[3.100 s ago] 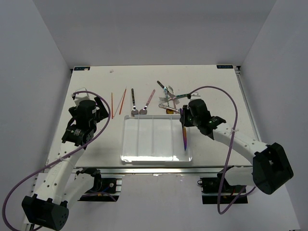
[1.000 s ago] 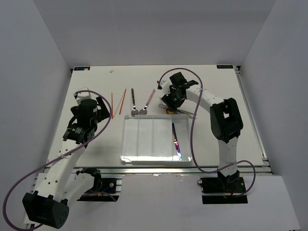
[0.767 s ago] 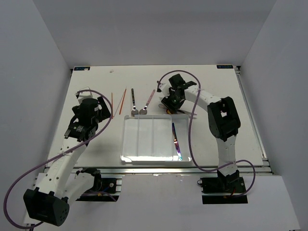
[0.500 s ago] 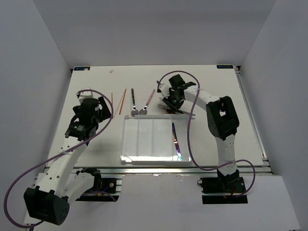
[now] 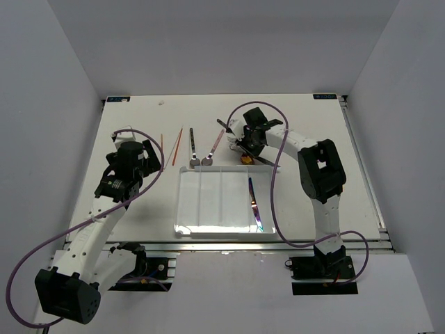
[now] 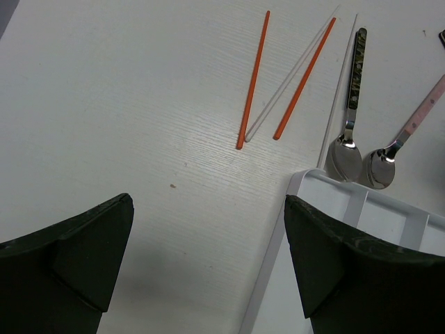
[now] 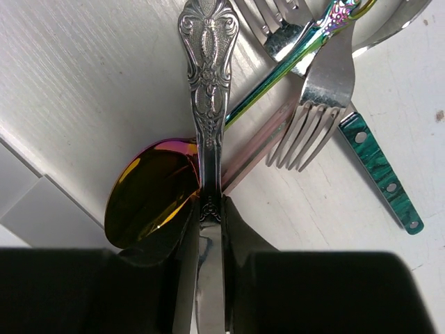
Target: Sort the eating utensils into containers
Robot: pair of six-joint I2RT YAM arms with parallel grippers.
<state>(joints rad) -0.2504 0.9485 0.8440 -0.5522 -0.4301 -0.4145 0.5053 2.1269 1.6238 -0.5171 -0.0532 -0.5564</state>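
Note:
The clear tray (image 5: pixel 179 203) has four long compartments; an iridescent knife (image 5: pixel 255 204) lies in the rightmost one. My right gripper (image 5: pixel 245 143) is over the utensil pile behind the tray, shut on an ornate silver knife (image 7: pixel 208 90) at the middle of its length. Under it lie a gold iridescent spoon (image 7: pixel 146 191), a silver fork (image 7: pixel 323 83), a pink handle (image 7: pixel 259 147) and a teal handle (image 7: pixel 379 174). My left gripper (image 6: pixel 208 257) is open and empty above the table, left of the tray's far-left corner (image 6: pixel 306 182). Two red-orange chopsticks (image 6: pixel 252 80) lie beyond it.
Two spoons, one dark-handled (image 6: pixel 354 76) and one pink-handled (image 6: pixel 411 124), lie with their bowls at the tray's far-left corner. The table's white back edge and side walls enclose the workspace.
My right gripper let go of the iridescent knife in the rightmost compartment, moved back to the pile and shut on the ornate knife. The left arm shifted slightly.

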